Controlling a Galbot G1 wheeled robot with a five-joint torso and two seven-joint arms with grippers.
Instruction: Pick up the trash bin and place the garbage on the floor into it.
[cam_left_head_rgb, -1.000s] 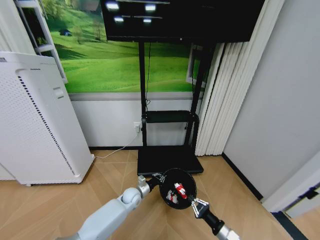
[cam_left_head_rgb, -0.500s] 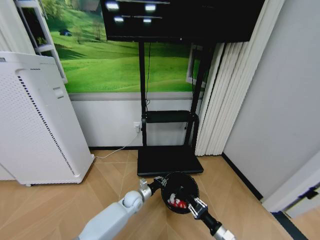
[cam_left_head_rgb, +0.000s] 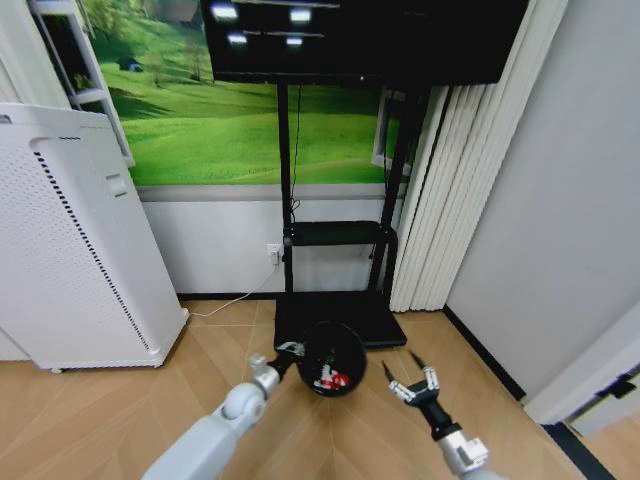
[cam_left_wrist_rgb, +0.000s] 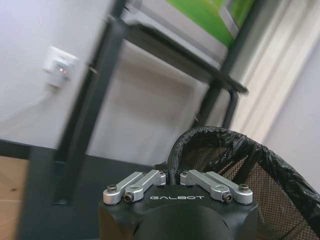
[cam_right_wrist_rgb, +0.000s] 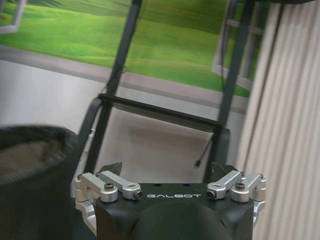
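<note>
The trash bin (cam_left_head_rgb: 329, 352), small, round and black with a black liner, hangs just above the floor (cam_left_head_rgb: 120, 400) in front of the stand's base. My left gripper (cam_left_head_rgb: 292, 350) is shut on the bin's near-left rim; the left wrist view shows the left gripper (cam_left_wrist_rgb: 172, 172) clamped on the bagged rim of the trash bin (cam_left_wrist_rgb: 240, 165). Red and white garbage (cam_left_head_rgb: 331, 379) lies inside the bin. My right gripper (cam_left_head_rgb: 410, 372) hovers open to the right of the bin, holding nothing. In the right wrist view the right gripper (cam_right_wrist_rgb: 168, 168) is spread wide, with the trash bin (cam_right_wrist_rgb: 30, 170) beside it.
A tall white perforated appliance (cam_left_head_rgb: 70, 250) stands at the left. The black screen stand's base (cam_left_head_rgb: 340, 318) lies just behind the bin, with a wall outlet and cable (cam_left_head_rgb: 273, 254) beside it. White curtains (cam_left_head_rgb: 440, 200) and a grey wall close off the right.
My left arm has carried the bin leftward and farther away. My right gripper has come out of the bin's mouth and now sits open to its right.
</note>
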